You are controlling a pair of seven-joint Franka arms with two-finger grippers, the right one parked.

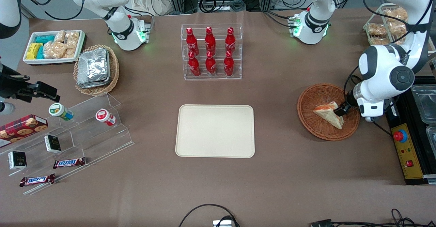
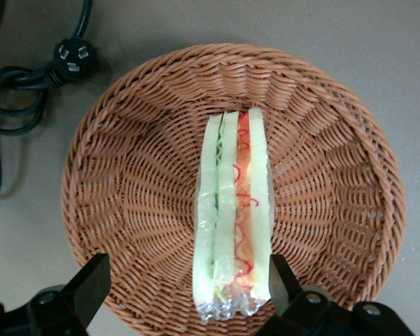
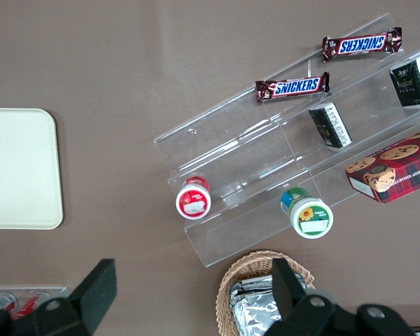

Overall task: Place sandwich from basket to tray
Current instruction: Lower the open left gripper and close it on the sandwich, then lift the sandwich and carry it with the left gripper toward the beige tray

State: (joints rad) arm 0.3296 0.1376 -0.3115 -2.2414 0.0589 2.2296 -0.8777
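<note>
Pick-up step: gripper point(image 2: 184, 280) is hovering open over the basket point(image 2: 126, 161), one finger on each side of the sandwich point(image 2: 232, 210) lying inside; closing, lifting, carrying to the tray point(image 1: 215, 131) are pending.

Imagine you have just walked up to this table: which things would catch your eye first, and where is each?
Most striking is the rack of red bottles, standing farther from the front camera than the bare cream tray at the table's middle. Toward the working arm's end, the gripper hangs open over the reddish-brown basket, one finger on each side of the sandwich lying in it.
</note>
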